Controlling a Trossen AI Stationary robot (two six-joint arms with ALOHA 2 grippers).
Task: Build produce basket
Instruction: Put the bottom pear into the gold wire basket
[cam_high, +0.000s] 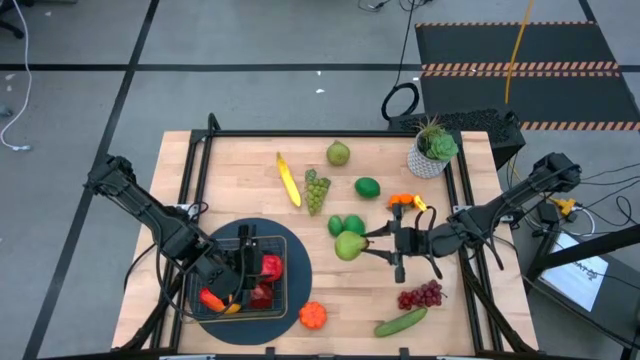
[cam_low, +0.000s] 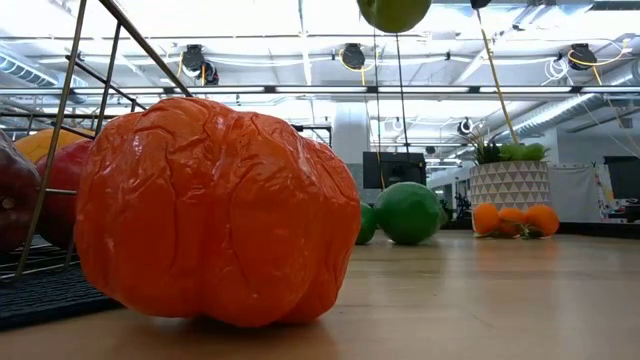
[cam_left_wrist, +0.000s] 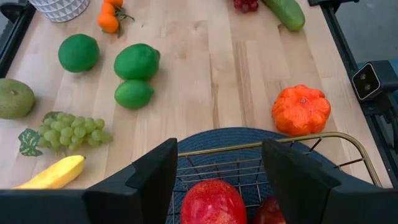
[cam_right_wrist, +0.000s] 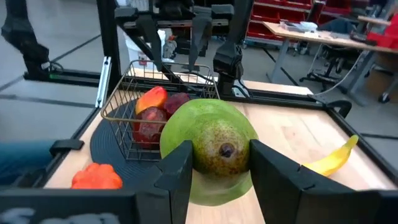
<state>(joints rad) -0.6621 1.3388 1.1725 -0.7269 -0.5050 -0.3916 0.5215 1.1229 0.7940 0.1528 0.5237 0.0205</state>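
The basket (cam_high: 287, 268) stands on a round dark mat at the table's near left, with red apples (cam_high: 268, 268) and an orange-red pepper (cam_high: 212, 298) in it. My left gripper (cam_high: 240, 280) hangs open over the basket (cam_left_wrist: 280, 140), its fingers apart above a red apple (cam_left_wrist: 213, 202) without touching it. My right gripper (cam_high: 365, 243) at the table's middle is shut on a green pear (cam_high: 348, 246). More produce lies loose on the wood: a banana (cam_high: 289, 180), green grapes (cam_high: 316, 190), limes (cam_high: 348, 225) and an orange pepper (cam_high: 312, 316). My right gripper pinches the green pear between its two fingers, one on each side of its narrow neck (cam_right_wrist: 245, 152). The fingers come nearly level from the table's right side. The pear's stem end (cam_right_wrist: 226, 149) faces the wrist. The pear (cam_low: 393, 12) is lifted clear of the table.
A potted plant (cam_high: 432, 150) stands at the far right corner, with small oranges (cam_high: 403, 200) in front of it. Purple grapes (cam_high: 420, 295) and a cucumber (cam_high: 400, 322) lie near the right front. Bare wood lies between the pear and the basket.
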